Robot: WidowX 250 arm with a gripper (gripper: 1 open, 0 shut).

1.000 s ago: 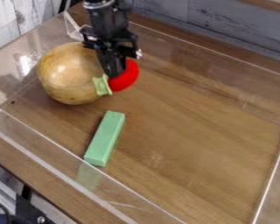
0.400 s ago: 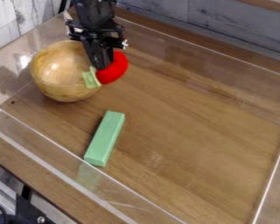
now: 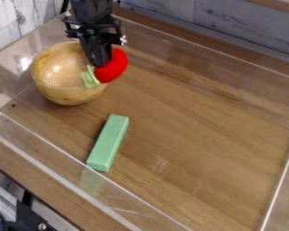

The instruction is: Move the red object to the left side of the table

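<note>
1. Gripper (image 3: 101, 58), black, one item. Enters from the top of the view, left of centre, and points downward. Fingers clamped on the red object at its upper, left-hand portion.
2. Red object (image 3: 112, 68), one item. Small, rounded, bright red, in the manner of a toy fruit. Location: at the fingertips, in the upper left part of the view, overlapping the right-hand edge of the bowl as the camera sees it. Whether it touches the bowl cannot be told.
3. Stem piece (image 3: 90, 77), light green, small. Projects from the red object on its left, seen against the bowl.
4. Wooden bowl (image 3: 51, 74), one item, pale tan, round, much larger than the red object. Stands in the upper left part of the view, near the plastic wall.
5. Green block (image 3: 108, 143), one item, long and flat, pale green. Lies on the tabletop below the bowl in the view, well apart from it, its long side slanting slightly, upper end to the right.
6. Table (image 3: 201, 117), brown wood grain, bearing the bowl and the block.
7. Plastic wall (image 3: 80, 185), clear and low, running diagonally along the table's edge at lower left.
8. Cables (image 3: 17, 212), dark, bundled, at the bottom left corner, outside the wall.
</note>
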